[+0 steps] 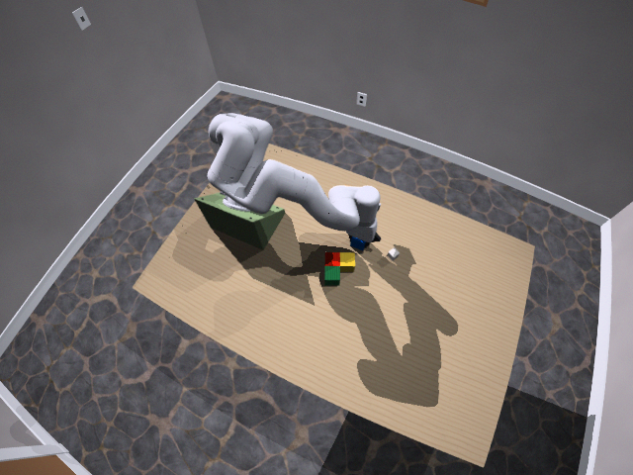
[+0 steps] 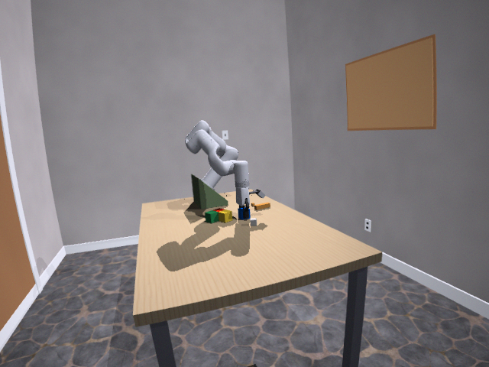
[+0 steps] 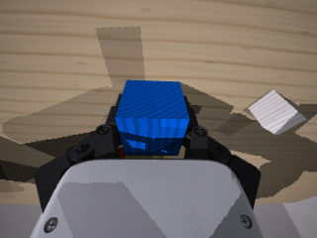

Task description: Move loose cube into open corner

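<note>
The loose blue cube (image 1: 357, 243) (image 2: 240, 213) (image 3: 154, 101) is between the fingers of my gripper (image 2: 244, 212) (image 3: 153, 105), which is shut on it, a finger on each side. It is at or very near table height. In the top view a red cube (image 1: 332, 258) (image 2: 219, 209) has a yellow cube (image 1: 347, 259) (image 2: 225, 215) on its right and a green cube (image 1: 332, 276) (image 2: 212, 216) below it in the picture. The open corner is right of green and below yellow. The blue cube is beyond yellow, apart from the three. Palm and blue cube mostly hide them in the wrist view.
A small white block (image 1: 393, 252) (image 2: 253, 222) (image 3: 273, 111) lies near the gripper, on the side away from the robot base. In the exterior view an orange bar (image 2: 262, 206) and a dark grey tool-like object are behind the gripper. The green wedge-shaped base (image 1: 234, 225) (image 2: 207, 195) carries the arm.
</note>
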`<state>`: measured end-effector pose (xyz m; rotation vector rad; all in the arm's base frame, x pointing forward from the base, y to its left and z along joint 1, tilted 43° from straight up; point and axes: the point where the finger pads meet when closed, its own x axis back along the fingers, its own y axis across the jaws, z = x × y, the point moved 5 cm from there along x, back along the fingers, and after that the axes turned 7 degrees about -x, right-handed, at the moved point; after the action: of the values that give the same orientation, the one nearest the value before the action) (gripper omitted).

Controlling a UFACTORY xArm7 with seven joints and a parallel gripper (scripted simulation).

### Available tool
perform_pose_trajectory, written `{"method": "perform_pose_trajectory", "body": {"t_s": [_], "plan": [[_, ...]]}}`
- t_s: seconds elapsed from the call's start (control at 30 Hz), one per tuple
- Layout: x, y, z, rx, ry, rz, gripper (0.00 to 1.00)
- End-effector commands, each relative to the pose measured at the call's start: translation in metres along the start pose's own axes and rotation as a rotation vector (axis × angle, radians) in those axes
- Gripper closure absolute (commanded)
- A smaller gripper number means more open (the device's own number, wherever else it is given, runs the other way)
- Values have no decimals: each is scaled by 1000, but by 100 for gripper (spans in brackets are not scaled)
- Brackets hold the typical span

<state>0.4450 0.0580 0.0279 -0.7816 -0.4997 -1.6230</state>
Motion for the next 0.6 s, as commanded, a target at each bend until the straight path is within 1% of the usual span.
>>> {"method": "perform_pose_trajectory", "body": {"t_s": [0.0,0.2,0.57], "plan": [[4,2,0,0,0,-6,100],[10,2,0,0,0,-6,100],[29,2,0,0,0,-6,100]]}}
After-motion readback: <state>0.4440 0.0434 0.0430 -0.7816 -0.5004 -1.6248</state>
